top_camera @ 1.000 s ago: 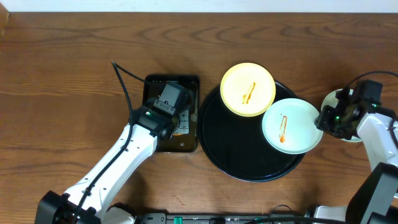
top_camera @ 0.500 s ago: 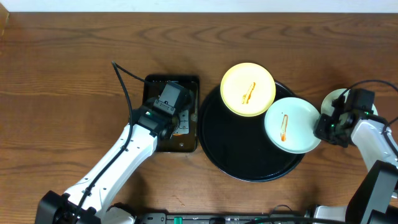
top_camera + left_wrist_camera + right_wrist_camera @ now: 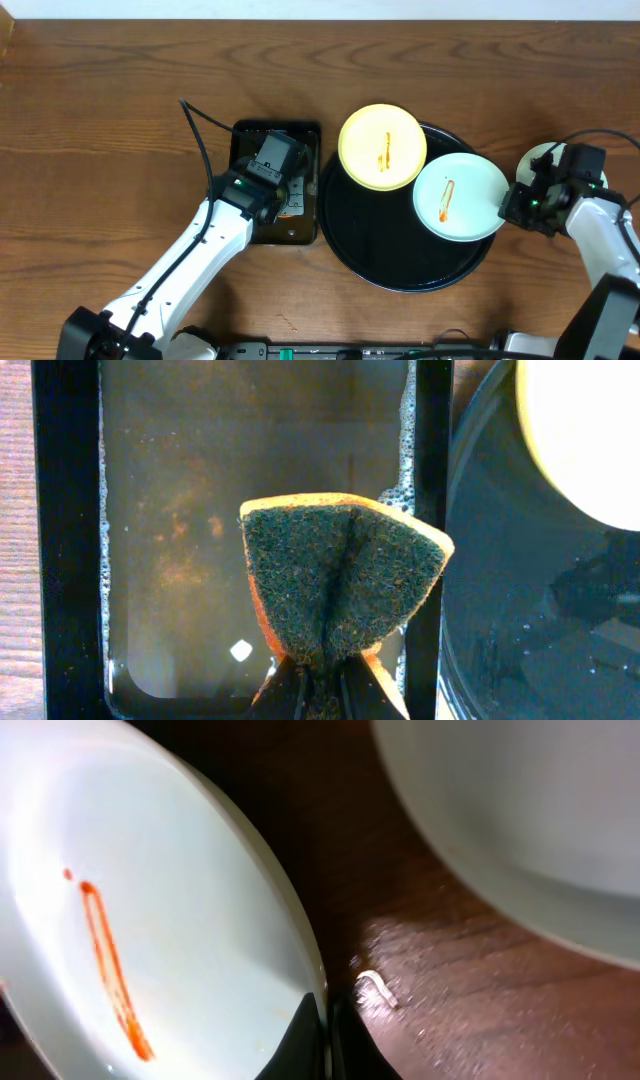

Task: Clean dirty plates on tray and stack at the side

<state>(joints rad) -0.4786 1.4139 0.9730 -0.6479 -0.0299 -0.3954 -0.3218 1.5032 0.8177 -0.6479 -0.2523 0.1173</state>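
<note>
The round black tray (image 3: pixel 385 255) holds a pale yellow plate (image 3: pixel 382 146) at its upper left and a pale mint-white plate (image 3: pixel 460 196) at its right, each with an orange sauce streak. My right gripper (image 3: pixel 510 204) is shut on the mint-white plate's right rim (image 3: pixel 300 935). A third pale plate (image 3: pixel 535 158) lies on the table right of the tray, mostly hidden by the right arm; it also shows in the right wrist view (image 3: pixel 520 810). My left gripper (image 3: pixel 325 680) is shut on a green and orange sponge (image 3: pixel 340 580) over the rectangular tray.
The small rectangular black tray (image 3: pixel 300 232) holds soapy water (image 3: pixel 200 510) and stands just left of the round tray. A black cable (image 3: pixel 200 130) runs along the left arm. Bare wood lies around.
My right gripper has shifted left, pushing the mint-white plate further onto the tray. The yellow plate has slid left too. The left arm has not moved.
</note>
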